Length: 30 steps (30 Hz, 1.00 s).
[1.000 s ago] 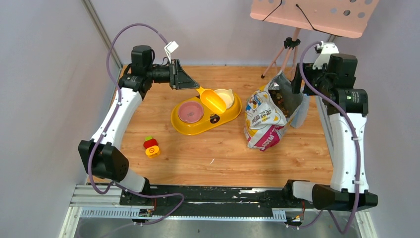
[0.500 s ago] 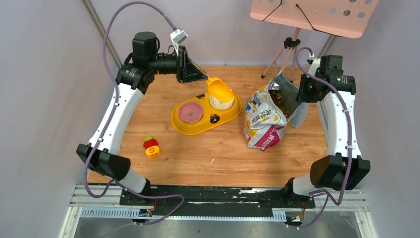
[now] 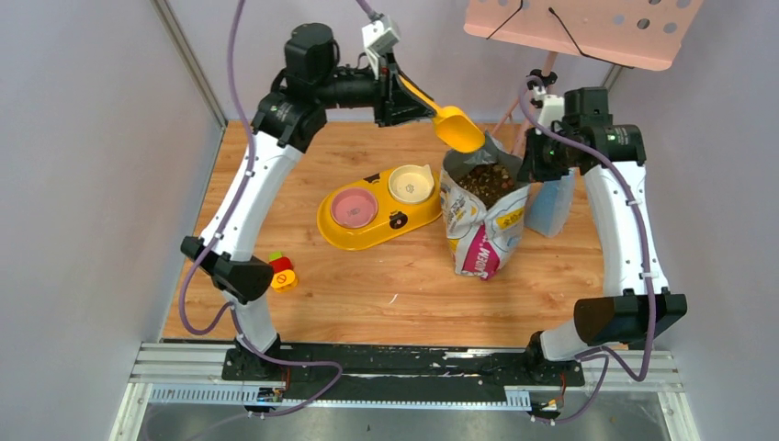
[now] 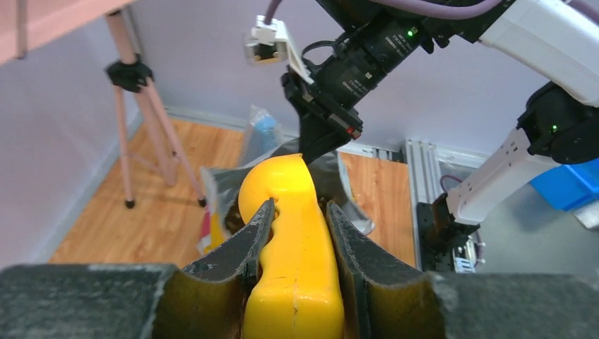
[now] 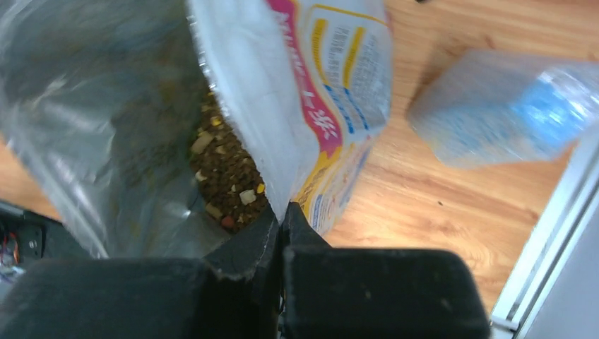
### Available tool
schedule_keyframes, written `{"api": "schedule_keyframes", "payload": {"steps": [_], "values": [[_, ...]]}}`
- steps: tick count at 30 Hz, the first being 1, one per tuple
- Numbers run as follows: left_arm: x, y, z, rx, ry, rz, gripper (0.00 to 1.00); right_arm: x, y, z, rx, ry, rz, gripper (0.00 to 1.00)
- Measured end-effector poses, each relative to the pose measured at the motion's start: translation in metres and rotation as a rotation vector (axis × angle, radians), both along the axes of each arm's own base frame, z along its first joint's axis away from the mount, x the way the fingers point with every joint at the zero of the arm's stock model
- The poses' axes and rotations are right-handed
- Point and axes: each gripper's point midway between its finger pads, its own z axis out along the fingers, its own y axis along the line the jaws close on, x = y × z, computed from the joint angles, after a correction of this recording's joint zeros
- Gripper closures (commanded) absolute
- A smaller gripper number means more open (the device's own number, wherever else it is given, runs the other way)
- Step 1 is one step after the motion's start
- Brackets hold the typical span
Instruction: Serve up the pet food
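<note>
The pet food is brown kibble inside an open printed foil bag standing right of centre. My right gripper is shut on the bag's right rim. In the right wrist view the kibble lies just past the closed gripper, which pinches the bag's edge. My left gripper is shut on the handle of a yellow scoop, and the scoop's bowl hangs over the bag's mouth. The left wrist view shows the scoop clamped between both fingers of the gripper.
A yellow double feeder holds a pink bowl and a cream bowl, left of the bag. A blue-and-white packet stands right of the bag. A tripod carries a pink board at the back right. A red-and-yellow toy lies front left.
My left arm lifted the scoop from the feeder up and right to above the bag. My right gripper closed on the bag's rim, and the bag now stands more upright.
</note>
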Motion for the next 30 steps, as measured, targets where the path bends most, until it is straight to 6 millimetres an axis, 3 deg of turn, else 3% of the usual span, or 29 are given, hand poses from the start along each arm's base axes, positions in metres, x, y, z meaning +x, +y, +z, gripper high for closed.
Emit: {"api": "schedule_keyframes", "payload": {"steps": [2, 5, 12, 24, 30], "values": [[-0.004, -0.019, -0.013, 0.017, 0.024, -0.034, 1.00, -0.003, 0.024, 0.005, -0.007, -0.018, 0.077, 1.00], [-0.012, -0.042, -0.039, 0.073, 0.062, -0.076, 1.00, -0.007, 0.043, 0.007, -0.008, -0.026, 0.141, 1.00], [-0.016, -0.067, -0.101, 0.254, 0.063, -0.061, 1.00, -0.011, 0.043, 0.005, -0.009, -0.010, 0.146, 1.00], [0.022, -0.088, -0.160, 0.439, 0.057, 0.271, 1.00, -0.025, 0.053, 0.006, -0.033, -0.024, 0.181, 1.00], [0.043, -0.101, -0.202, 0.497, 0.143, 0.423, 1.00, -0.031, 0.062, 0.006, -0.037, -0.024, 0.195, 1.00]]}}
